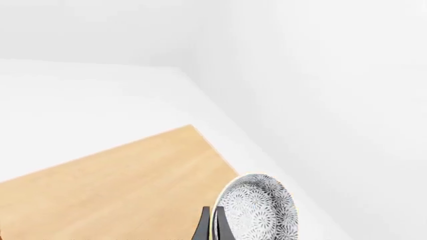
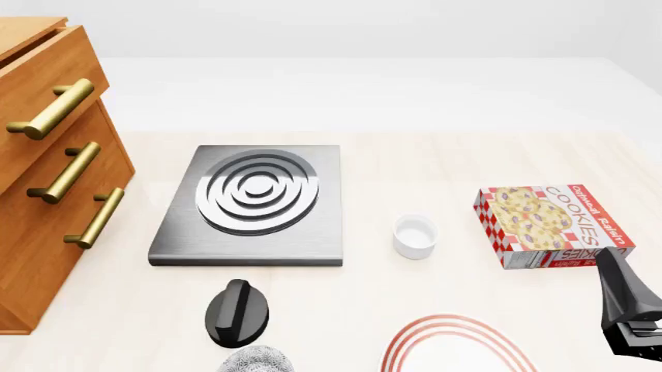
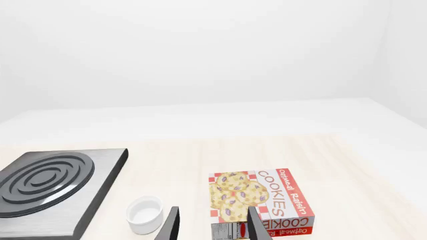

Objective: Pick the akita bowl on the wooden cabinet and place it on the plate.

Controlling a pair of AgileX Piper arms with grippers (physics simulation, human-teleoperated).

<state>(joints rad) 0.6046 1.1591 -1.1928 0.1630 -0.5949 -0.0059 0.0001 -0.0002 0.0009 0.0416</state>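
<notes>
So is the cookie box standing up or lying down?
Lying down. The cookie box rests flat on the table, its big cookie picture facing up and a thin side facing the camera.

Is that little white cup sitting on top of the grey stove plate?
No. In the front view the small white cup stands on the table, apart from the stove plate, between it and the cookie box.

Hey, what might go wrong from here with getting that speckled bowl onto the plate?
The left gripper seems to pinch the akita bowl only by its rim, so it may slip or tilt. The plate lies between a second speckled bowl and the right gripper; either might get bumped while lowering.
</notes>
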